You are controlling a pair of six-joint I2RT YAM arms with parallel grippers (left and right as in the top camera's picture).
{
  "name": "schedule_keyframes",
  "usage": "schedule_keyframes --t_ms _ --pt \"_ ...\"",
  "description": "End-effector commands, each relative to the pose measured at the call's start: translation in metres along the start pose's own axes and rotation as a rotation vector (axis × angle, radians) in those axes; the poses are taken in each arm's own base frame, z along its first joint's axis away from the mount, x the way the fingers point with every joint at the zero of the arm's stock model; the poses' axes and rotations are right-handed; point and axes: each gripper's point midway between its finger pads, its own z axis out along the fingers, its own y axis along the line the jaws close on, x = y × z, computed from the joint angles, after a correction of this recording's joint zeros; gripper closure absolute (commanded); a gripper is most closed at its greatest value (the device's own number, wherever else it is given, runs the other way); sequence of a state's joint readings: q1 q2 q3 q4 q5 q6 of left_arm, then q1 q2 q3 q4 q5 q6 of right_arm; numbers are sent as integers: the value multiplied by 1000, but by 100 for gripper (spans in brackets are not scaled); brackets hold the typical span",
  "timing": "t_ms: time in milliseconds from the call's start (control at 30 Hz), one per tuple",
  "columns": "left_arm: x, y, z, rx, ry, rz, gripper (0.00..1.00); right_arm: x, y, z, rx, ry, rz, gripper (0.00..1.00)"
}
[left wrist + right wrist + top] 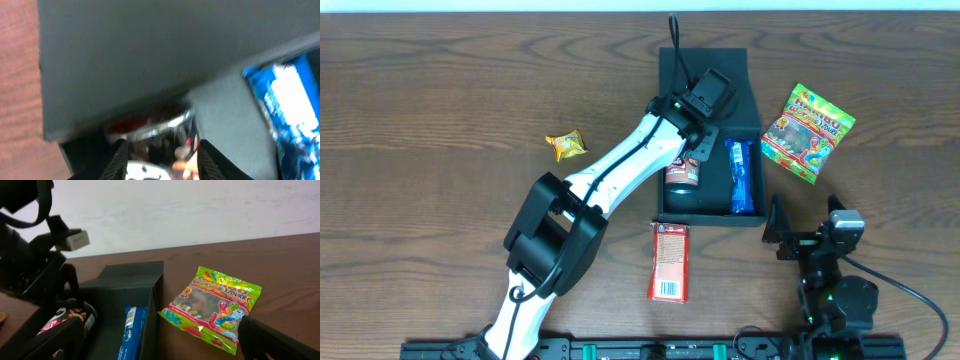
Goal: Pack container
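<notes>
The container [670,70], a dark teal box with its flap lid lying open at the far side, stands mid-table. A blue packet [740,178] lies inside along its right wall, also in the right wrist view [131,330]. My left gripper [692,165] reaches into the box's left half, part open just over a dark snack packet [682,182] with a red and white label. In the left wrist view that packet [165,150] spans the gap between both fingers [119,162]. My right gripper [782,232] hangs open and empty near the box's front right corner.
A green gummy-worm bag [807,132] lies right of the box, also in the right wrist view [212,307]. A red packet [669,262] lies just in front of the box. A small gold candy [566,146] sits on the wood to the left.
</notes>
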State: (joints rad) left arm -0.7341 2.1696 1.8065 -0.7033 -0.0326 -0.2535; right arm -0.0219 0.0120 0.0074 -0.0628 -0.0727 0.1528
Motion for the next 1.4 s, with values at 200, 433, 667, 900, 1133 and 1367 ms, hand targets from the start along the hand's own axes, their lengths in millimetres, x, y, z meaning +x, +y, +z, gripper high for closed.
schedule_keyframes --t_ms 200,433,667,900,1133,1367 --pt "-20 12 -3 -60 -84 -4 57 1 0 0 -3 1 11 1" --pt "-19 18 5 -93 -84 -28 59 1 0 0 -3 1 11 1" --pt "-15 18 7 -94 -70 -60 60 1 0 0 -3 1 11 1" --pt "-5 21 14 -101 -50 -103 62 1 0 0 -3 1 11 1" --pt "12 24 26 -108 -17 -111 61 1 0 0 -3 1 11 1" --pt "33 19 25 -76 76 -105 62 1 0 0 -3 1 11 1"
